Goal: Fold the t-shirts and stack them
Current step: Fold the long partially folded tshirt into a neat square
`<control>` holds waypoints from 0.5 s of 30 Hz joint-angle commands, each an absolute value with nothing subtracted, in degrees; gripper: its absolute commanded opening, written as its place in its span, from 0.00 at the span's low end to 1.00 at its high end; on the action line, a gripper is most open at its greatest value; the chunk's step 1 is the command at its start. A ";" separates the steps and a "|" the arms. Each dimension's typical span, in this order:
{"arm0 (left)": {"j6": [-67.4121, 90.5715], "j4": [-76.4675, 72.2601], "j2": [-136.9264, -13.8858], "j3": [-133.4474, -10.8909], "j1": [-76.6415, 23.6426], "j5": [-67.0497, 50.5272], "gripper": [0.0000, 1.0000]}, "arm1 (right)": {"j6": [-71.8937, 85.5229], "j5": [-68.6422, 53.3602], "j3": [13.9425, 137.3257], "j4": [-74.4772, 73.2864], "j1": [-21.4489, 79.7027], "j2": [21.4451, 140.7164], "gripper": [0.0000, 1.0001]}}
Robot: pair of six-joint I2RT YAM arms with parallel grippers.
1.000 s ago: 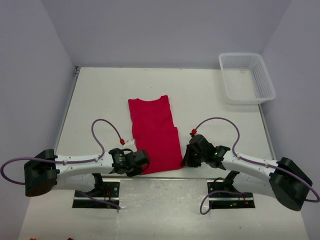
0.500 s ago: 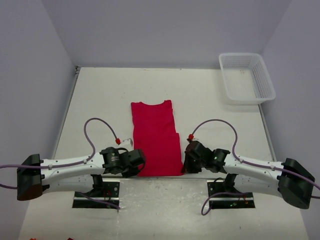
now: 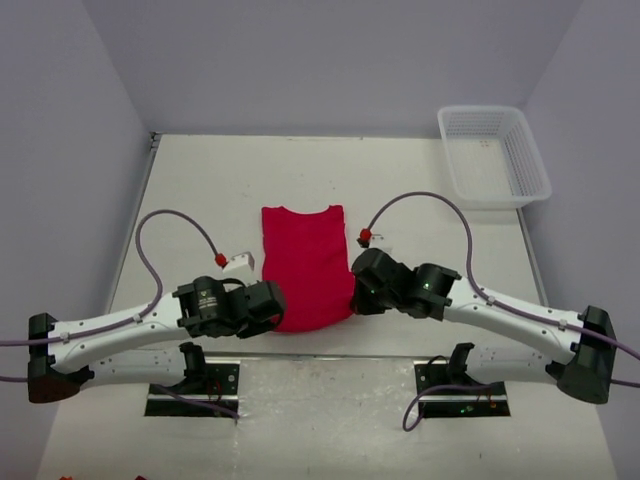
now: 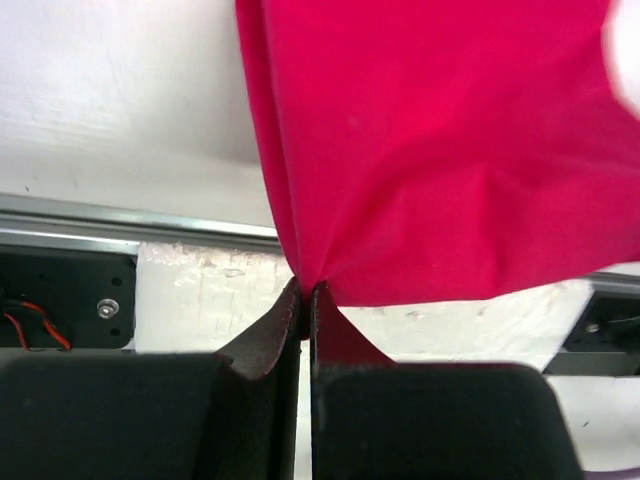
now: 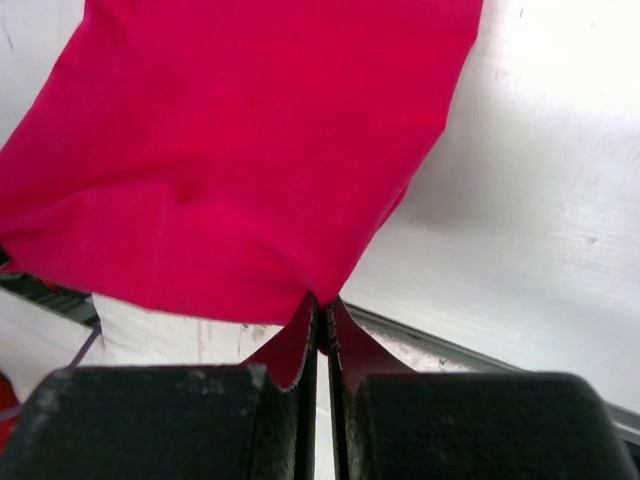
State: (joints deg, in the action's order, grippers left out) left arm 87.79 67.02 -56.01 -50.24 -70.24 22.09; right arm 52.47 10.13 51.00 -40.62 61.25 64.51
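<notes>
As the two arms are lifting its near hem, the t-shirt (image 3: 305, 260) is looking shorter from above than it did a second ago. Its near edge is pulling away from the arm bases while its far, collar end is barely shifting.

- T-shirt: one, red, already narrowed to a strip. It is lying mid-tabletop (image 3: 200, 200) between the arms, far part flat, near end hanging raised off the surface.
- Left gripper (image 4: 305, 295): clenched, pinching the near-left corner, with cloth fanning out from between its tips.
- Right gripper (image 5: 320, 305): clenched likewise, pinching the near-right corner.
- Change: both grippers are travelling toward the far side compared with a second ago, the right one going farther, and they are taking the hem with them.
- Meaning: a crosswise fold is probably starting, with the near half being carried over the far half. It is not yet laid down. The corners will likely need to travel level and be let go together, or the hem will be landing skewed.
- Stacking: seemingly not yet started, since only this one shirt is showing.
- Basket (image 3: 533, 160): white mesh, sitting at the far right, well apart from the shirt.
</notes>
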 commanded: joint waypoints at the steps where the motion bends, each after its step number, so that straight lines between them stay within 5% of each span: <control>1: 85.72 75.49 -58.44 -61.32 -69.79 33.03 0.00 | 47.47 16.61 59.22 -46.57 60.91 68.02 0.00; 15: 46.94 51.88 -77.24 -76.03 -35.53 26.64 0.00 | 28.58 8.97 86.11 -45.18 41.68 87.96 0.00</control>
State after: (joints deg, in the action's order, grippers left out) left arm 57.10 60.27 -74.72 -74.48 -40.07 29.10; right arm 35.46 12.16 80.51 -46.11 46.00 84.71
